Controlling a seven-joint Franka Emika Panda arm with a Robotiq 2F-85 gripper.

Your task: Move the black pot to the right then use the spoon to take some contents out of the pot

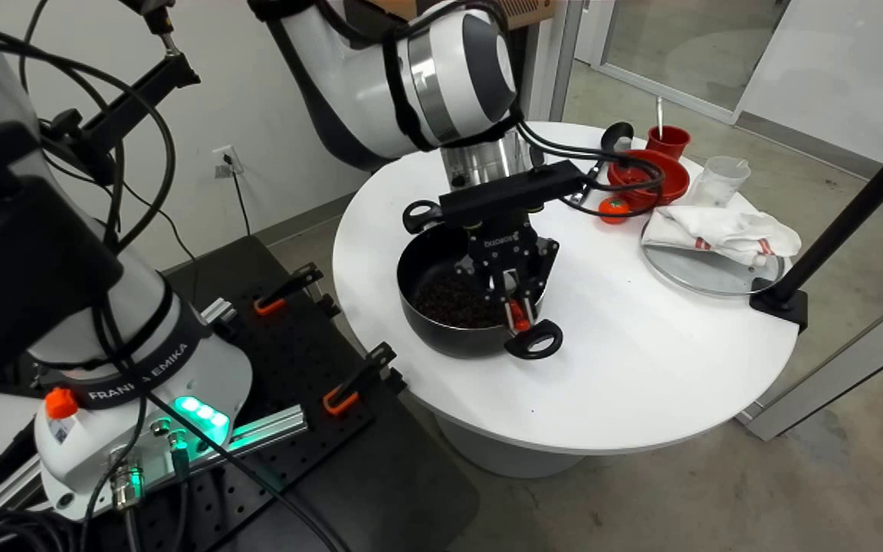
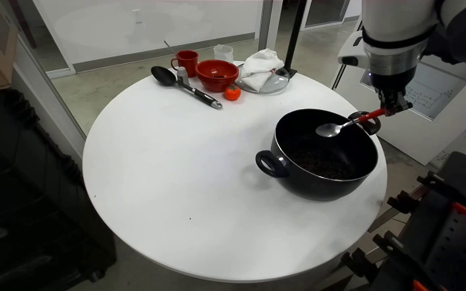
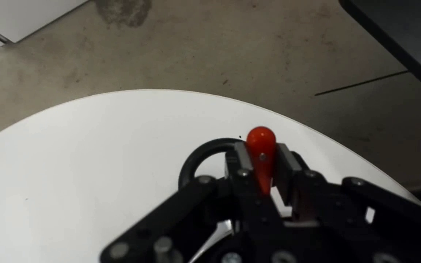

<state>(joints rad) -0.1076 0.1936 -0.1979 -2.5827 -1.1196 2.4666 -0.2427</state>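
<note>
The black pot [image 2: 318, 186] stands on the white table near its edge, also seen in an exterior view [image 1: 453, 339]. Dark crumbly contents [image 2: 322, 163] cover its bottom. My gripper [image 3: 263, 157] is shut on the red handle of the spoon [image 3: 261, 140]. The gripper [image 2: 392, 108] is beyond the pot's far handle in an exterior view. The spoon's metal bowl [image 2: 329, 130] hangs over the pot's opening, above the contents and apart from them. In an exterior view the gripper [image 1: 516, 307] hides part of the pot; only the spoon's red handle [image 1: 519, 316] shows there.
A black ladle [image 2: 188, 89], a red cup [image 2: 187, 62], red bowls [image 2: 217, 83], a tomato [image 2: 232, 93], a clear cup [image 2: 223, 53], and a white towel [image 2: 260, 66] on a glass lid [image 2: 275, 85] stand across the white table [image 2: 184, 161]. A black pole [image 1: 848, 207] is clamped at the table's edge.
</note>
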